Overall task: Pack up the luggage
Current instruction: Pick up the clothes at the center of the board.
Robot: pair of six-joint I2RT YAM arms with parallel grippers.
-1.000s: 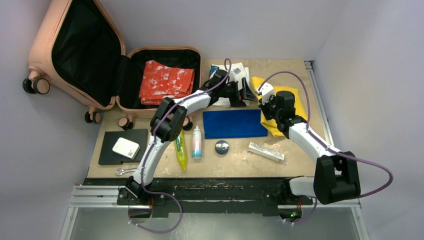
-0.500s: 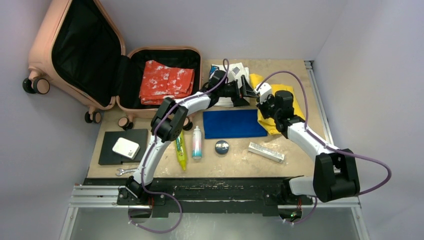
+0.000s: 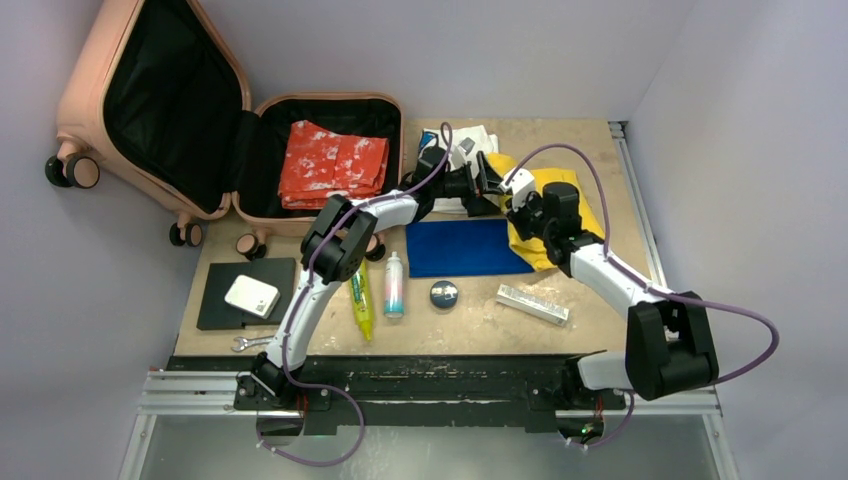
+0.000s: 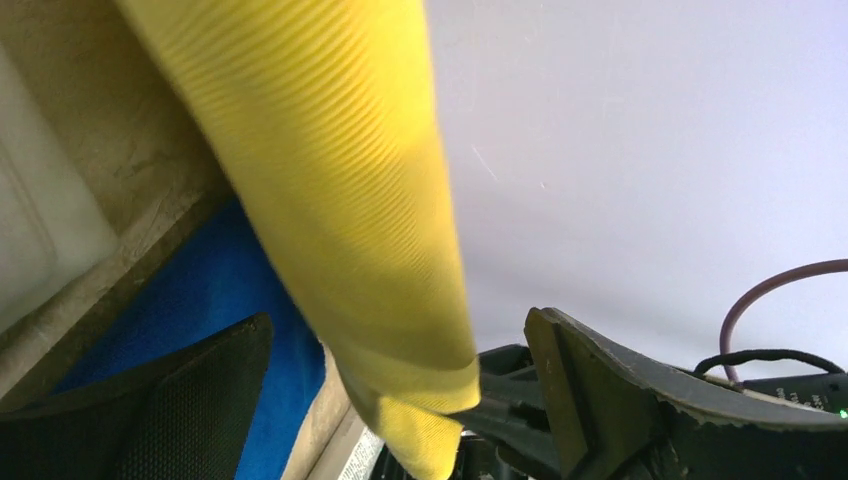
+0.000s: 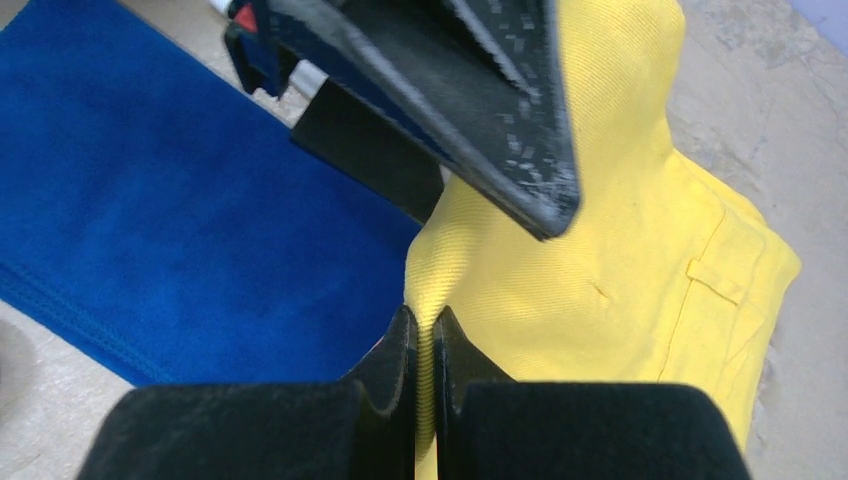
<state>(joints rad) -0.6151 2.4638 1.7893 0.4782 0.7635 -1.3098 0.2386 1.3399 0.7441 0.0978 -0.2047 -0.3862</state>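
Top external view: we are holding both arms over the far middle of the table. Our right gripper (image 5: 421, 325) is pinching the yellow garment (image 5: 560, 290) between nearly closed jaws, holding a fold of it up in a peak. Our left gripper (image 4: 395, 330) is standing wide open, its fingers straddling that raised fold above the blue cloth (image 3: 468, 247). The luggage (image 3: 80, 90) is lying open at the far left, holding a red patterned cloth (image 3: 333, 162).
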